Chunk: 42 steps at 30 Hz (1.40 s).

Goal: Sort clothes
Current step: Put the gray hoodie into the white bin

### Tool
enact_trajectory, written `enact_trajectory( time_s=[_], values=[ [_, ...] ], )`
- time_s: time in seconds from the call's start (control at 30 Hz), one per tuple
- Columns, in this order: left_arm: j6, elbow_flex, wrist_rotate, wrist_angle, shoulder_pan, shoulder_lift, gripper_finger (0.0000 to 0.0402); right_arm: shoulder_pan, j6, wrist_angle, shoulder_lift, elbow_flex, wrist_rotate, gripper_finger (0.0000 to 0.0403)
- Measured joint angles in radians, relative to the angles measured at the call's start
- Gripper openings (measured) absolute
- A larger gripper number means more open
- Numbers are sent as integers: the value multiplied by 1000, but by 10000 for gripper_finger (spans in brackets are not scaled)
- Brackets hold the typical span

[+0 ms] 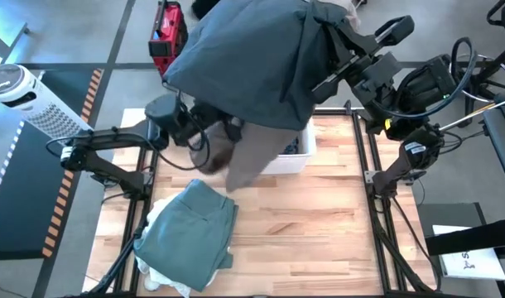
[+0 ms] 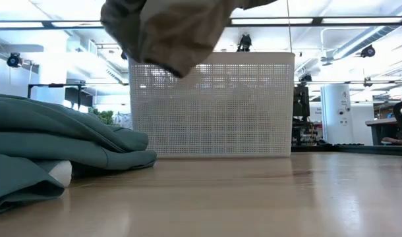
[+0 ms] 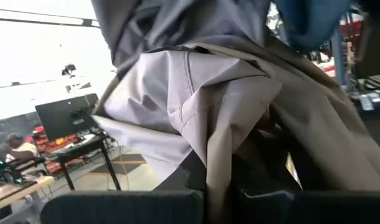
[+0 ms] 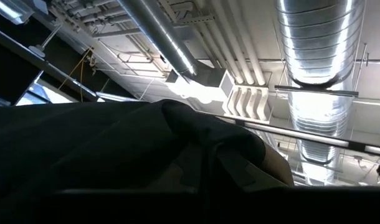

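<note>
A large garment, dark grey [image 1: 252, 62] above and tan [image 1: 252, 157] below, hangs high over the table's far side, in front of the white bin [image 2: 211, 105]. My right gripper [image 4: 209, 168] is shut on its dark grey top, mostly in plain view in the high view, only its fingertips in the cloth. My left gripper [image 1: 223, 136] is shut on the tan part lower down. The tan hem [image 2: 174, 33] hangs clear of the table. A folded grey-green piece [image 1: 190, 236] lies on a white piece [image 1: 157, 215] at the near left. My left gripper pinches a fold of the tan cloth [image 3: 221, 155] between its two fingers, coming at it about level from the table's left. The cloth is lifted clear and drapes slack around the fingers. My right gripper holds the dark grey cloth [image 4: 196, 124] bunched between its fingers, which slant upward. The garment hangs below it, off the table.
The bin [image 1: 298, 153] stands at the table's far middle, half hidden under the hanging garment. Bare wood [image 1: 319, 240] spreads over the table's near right. A red case [image 1: 168, 33] and a white fan [image 1: 21, 91] stand on the floor beyond the table.
</note>
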Motion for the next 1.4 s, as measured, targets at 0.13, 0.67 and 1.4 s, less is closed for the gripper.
enact_trajectory(
  time_s=[0.13, 0.67, 1.4],
  values=[
    [-9, 6, 103, 1, 87, 1, 0, -28, -11, 0, 0, 0, -4, 0],
    [-184, 82, 437, 14, 412, 172, 0, -219, -39, -21, 0, 0, -4, 0],
    [-160, 396, 538, -670, 356, 271, 137, -262, 44, -146, -15, 0, 53, 0]
  ],
)
